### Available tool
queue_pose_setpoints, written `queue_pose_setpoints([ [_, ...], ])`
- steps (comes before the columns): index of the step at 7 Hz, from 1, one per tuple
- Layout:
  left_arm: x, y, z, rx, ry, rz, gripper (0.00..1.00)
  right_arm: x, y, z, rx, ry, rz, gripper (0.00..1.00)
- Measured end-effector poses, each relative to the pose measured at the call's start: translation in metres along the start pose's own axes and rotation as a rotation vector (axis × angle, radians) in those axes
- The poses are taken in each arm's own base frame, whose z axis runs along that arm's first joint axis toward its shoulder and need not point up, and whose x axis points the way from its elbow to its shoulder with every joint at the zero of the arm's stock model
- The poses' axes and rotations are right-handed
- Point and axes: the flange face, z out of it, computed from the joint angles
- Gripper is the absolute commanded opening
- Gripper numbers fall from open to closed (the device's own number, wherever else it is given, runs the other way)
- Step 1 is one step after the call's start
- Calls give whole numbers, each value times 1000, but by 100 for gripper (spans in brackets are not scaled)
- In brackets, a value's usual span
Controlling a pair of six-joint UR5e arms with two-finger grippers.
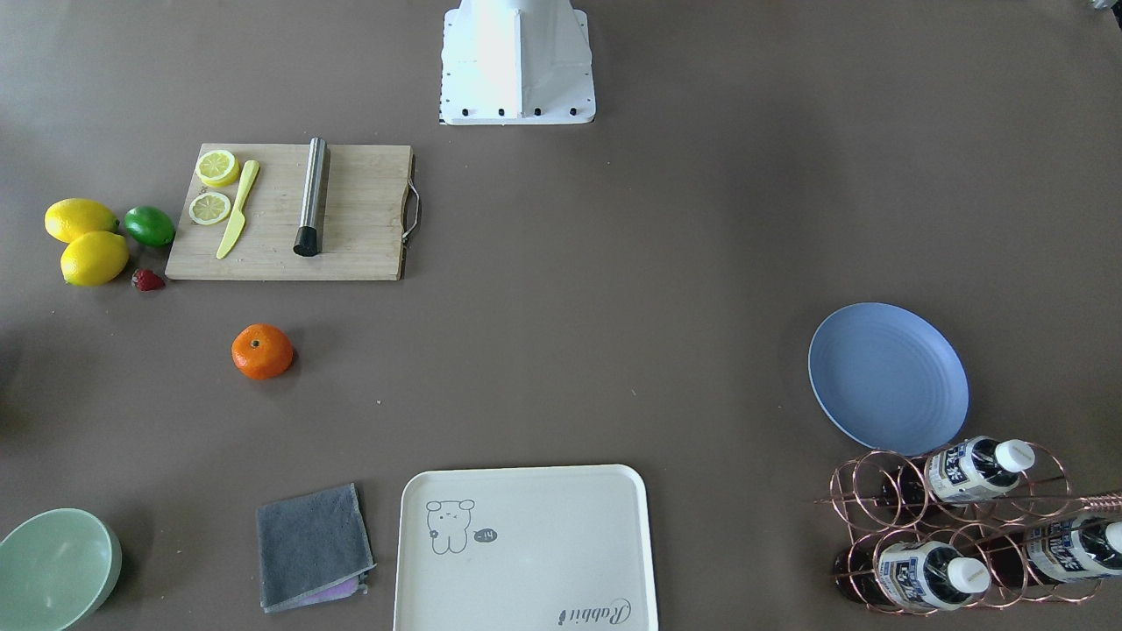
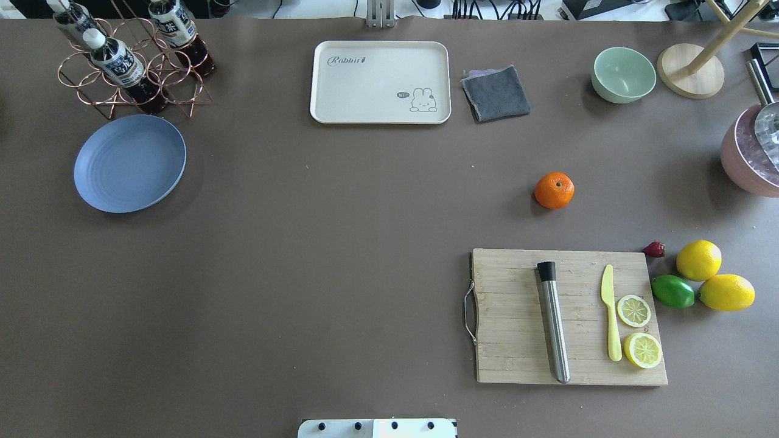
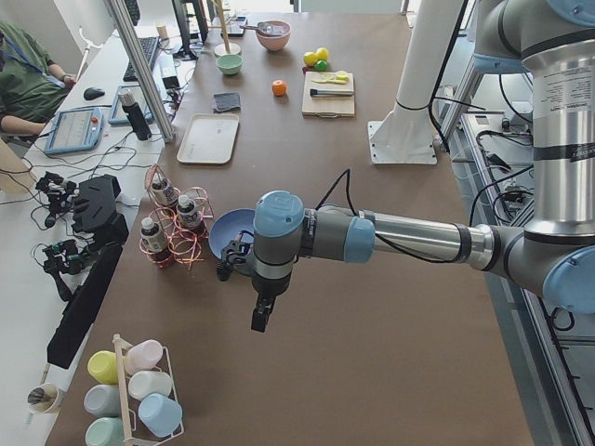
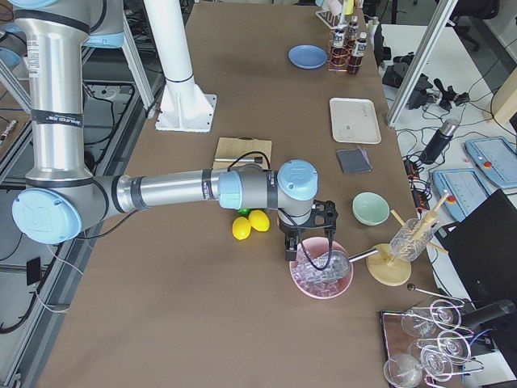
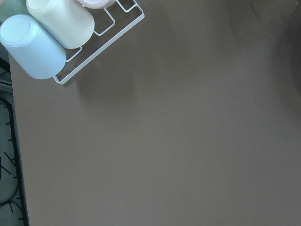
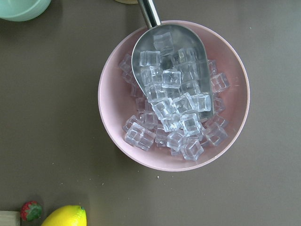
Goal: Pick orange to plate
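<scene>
Orange [image 1: 262,351], round with stem dimple up, sits well apart from the plate [image 1: 887,377]; cannot tell whether left gripper [image 3: 261,318] or right gripper [image 4: 292,245] is parted.

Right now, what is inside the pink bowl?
Clear ice cubes and a metal scoop lying on them, itself heaped with cubes. The floor of the pink bowl is hidden under ice.

The right gripper [image 4: 292,249] hangs over the round pink plastic bowl [image 6: 106,108], in which the steel scoop [image 6: 149,13] lies. Two yellow lemons [image 4: 249,224] sit near it, on the robot's side. The small round orange [image 2: 554,190] lies farther inward. The round blue matte plate [image 3: 221,234] lies near the left gripper [image 3: 260,321], beside the copper wire bottle rack [image 3: 177,232].
</scene>
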Motion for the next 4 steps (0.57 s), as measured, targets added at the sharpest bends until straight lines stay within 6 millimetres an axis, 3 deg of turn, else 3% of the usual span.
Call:
queue_pose_setpoints([
  [4, 3, 2, -5, 10, 1, 8, 98, -5, -2, -6, 12, 4, -12, 100],
])
